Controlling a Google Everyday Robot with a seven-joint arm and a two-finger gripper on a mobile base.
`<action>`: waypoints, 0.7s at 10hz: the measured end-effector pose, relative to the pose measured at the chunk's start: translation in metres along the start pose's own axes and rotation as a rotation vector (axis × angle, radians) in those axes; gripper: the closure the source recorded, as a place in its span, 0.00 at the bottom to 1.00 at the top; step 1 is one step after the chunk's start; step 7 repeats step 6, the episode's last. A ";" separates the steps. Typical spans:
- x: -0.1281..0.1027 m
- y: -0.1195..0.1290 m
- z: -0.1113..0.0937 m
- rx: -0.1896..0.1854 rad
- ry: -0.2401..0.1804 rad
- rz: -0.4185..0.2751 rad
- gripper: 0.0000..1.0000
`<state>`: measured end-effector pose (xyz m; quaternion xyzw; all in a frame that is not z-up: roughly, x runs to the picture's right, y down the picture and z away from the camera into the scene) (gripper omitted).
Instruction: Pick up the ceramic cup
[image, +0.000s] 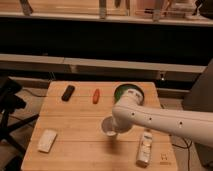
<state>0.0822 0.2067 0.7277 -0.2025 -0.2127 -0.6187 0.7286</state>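
A white arm (165, 120) is reaching in from the right edge across a wooden worktop (75, 125), and its rounded end is sitting over the middle of the surface. The hand (114, 131) is lying mostly hidden beneath that rounded end, right at the ceramic cup (108, 126). The cup is showing as a small white round shape peeking out at the arm's lower left, near the centre of the worktop; whether it is resting on the wood or being lifted is unclear. A wide green bowl (128, 93) is standing just behind the arm, partly covered by it. A white bottle (145, 148) is lying toward the front right corner. A small red object (96, 96) and a black object (68, 92) are lying near the back edge, and a pale flat block (47, 140) is sitting at the front left.
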 end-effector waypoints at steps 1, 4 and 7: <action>0.001 0.001 -0.003 -0.001 0.000 -0.001 1.00; 0.004 0.004 -0.010 0.000 0.000 -0.006 1.00; 0.006 0.005 -0.014 -0.002 0.001 -0.010 1.00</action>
